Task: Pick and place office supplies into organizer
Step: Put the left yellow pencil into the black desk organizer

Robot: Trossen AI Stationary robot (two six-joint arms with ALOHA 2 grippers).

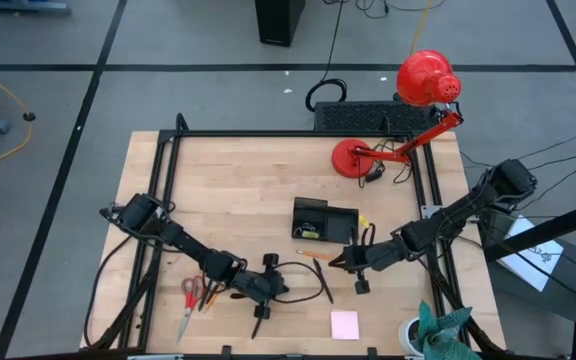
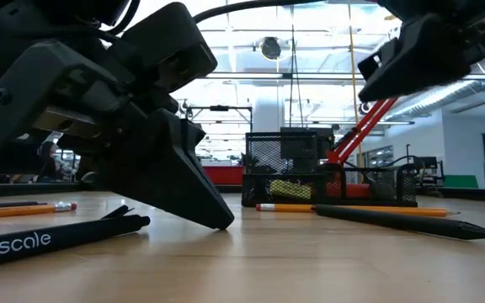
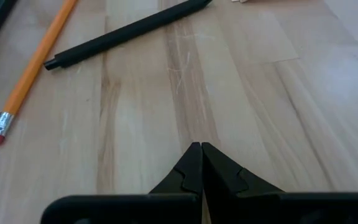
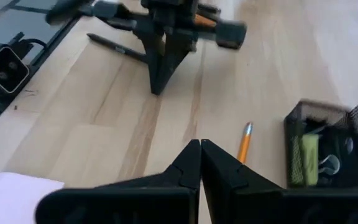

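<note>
**Two shut grippers, loose pens and pencils between them**

Pale butcher-block table (image 1: 238, 190), smooth, grain running left to right. Left of centre, near edge: left gripper (image 1: 259, 318), tips pinched together with nothing between them, touching or nearly touching the wood in the low view. Right of centre: right gripper (image 1: 340, 262), likewise pinched closed and empty, raised above the table just beside the organizer.

Organizer (image 1: 323, 220) mid-table, black wire mesh, boxy, one section taller (a yellow-green piece (image 4: 309, 158) and small clips already inside).

Red-handled scissors (image 1: 188, 298) far off to the left, near the table's left rail, blades toward the near edge.

Black pen (image 3: 126, 32): matte, slender, lying just ahead of the left gripper's tips, long axis running across the line of approach. Probably the left arm's to take, being nearer. Orange pencil (image 3: 31, 71) beside it, glossy, metal ferrule and pink eraser nearest the gripper.

Second orange pencil (image 1: 315, 255) by the scissors, under the left arm.

Pink sticky-note pad (image 1: 344, 324), flat and square, at the near edge.
</note>
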